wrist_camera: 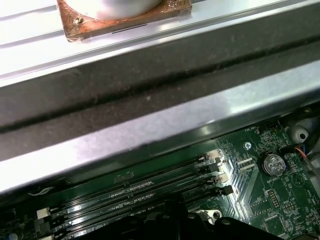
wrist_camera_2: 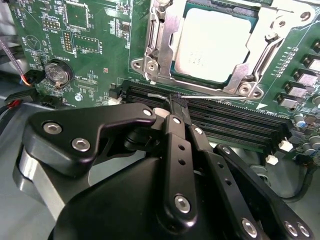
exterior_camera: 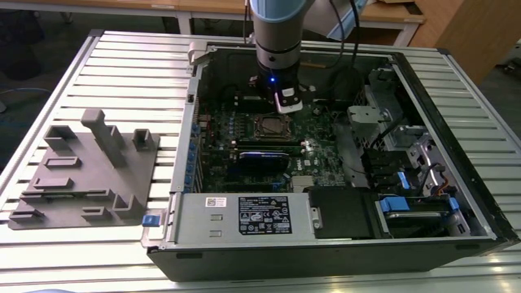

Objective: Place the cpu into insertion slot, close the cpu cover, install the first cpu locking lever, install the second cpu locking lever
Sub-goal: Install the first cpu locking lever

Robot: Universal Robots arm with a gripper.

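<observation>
The cpu, silvery-tan, lies flat in the insertion slot. The silver cpu cover lies down around it, with the chip showing through its window. In the exterior view the insertion slot sits mid-board, and my gripper hangs just beyond its far edge. In the second wrist view my gripper is shut, its black fingers pressed together over the long black memory slots. A thin silver lever rod runs along the socket's edge right at the fingertips. They do not pinch it.
The green motherboard lies inside the open computer case. A labelled power supply box stands along the near side. A coin battery sits on the board. A grey parts fixture rests on the slatted table at the exterior view's left.
</observation>
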